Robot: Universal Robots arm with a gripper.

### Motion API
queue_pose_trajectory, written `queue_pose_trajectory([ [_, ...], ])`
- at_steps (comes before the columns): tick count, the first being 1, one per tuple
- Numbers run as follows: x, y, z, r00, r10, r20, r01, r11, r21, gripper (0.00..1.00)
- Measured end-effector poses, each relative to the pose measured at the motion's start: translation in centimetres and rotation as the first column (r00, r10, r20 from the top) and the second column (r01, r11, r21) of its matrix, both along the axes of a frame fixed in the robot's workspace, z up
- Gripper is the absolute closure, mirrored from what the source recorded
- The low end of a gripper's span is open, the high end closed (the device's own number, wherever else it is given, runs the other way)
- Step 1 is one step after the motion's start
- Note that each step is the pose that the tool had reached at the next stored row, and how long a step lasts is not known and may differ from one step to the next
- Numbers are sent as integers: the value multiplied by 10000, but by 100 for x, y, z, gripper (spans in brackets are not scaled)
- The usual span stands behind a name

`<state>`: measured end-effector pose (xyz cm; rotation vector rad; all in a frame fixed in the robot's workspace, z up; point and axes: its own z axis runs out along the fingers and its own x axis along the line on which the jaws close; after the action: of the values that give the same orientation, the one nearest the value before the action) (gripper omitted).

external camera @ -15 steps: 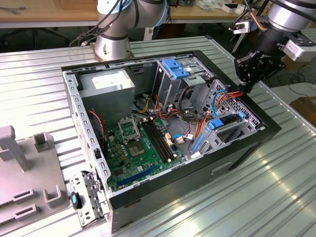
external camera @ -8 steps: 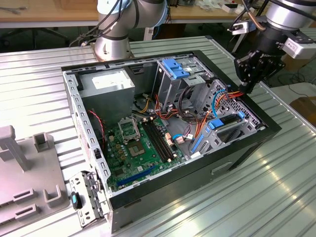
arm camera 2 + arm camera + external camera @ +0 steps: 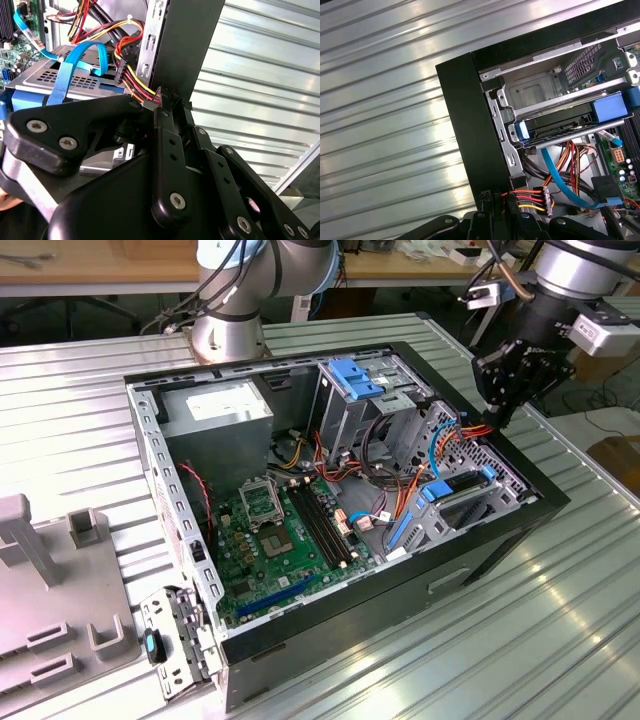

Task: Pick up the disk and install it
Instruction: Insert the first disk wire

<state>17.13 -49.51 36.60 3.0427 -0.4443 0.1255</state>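
Grey disk (image 3: 461,486): lies flat in a metal bay inside the case (image 3: 385,585), at the corner of the case nearest the gripper (image 3: 505,402), and is free of the tool.
Disk to gripper: near but apart. The gripper hangs over the case's rim at that corner, higher than the disk, with a wire bundle (image 3: 530,196) between the two.
Gripper state: black, jointed, bolted links. It is nearly shut.
Disk make: in the first wrist view the disk (image 3: 560,124) shows a dark slab edge framed by smooth light-blue plastic rail ends, sitting between thin stamped steel shelves.
Case: black painted shell with bare folded steel inside, square-cornered, its open side facing up.
Wire bundle: red, yellow and black strands ending in a dark plug, just inside the case's wall beside the gripper.
Ribbon cable (image 3: 75,65): flat, glossy blue, looped over a perforated grey plate inside the case.
Motherboard (image 3: 280,535): green and studded with parts, on the case's floor, well apart from the disk.
Table (image 3: 520,640): ribbed silver metal under the case.
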Motion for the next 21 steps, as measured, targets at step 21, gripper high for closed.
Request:
queue_pose_trajectory([
  [21,9,5,67,9975,-704,-1,704,9975,9,84],
])
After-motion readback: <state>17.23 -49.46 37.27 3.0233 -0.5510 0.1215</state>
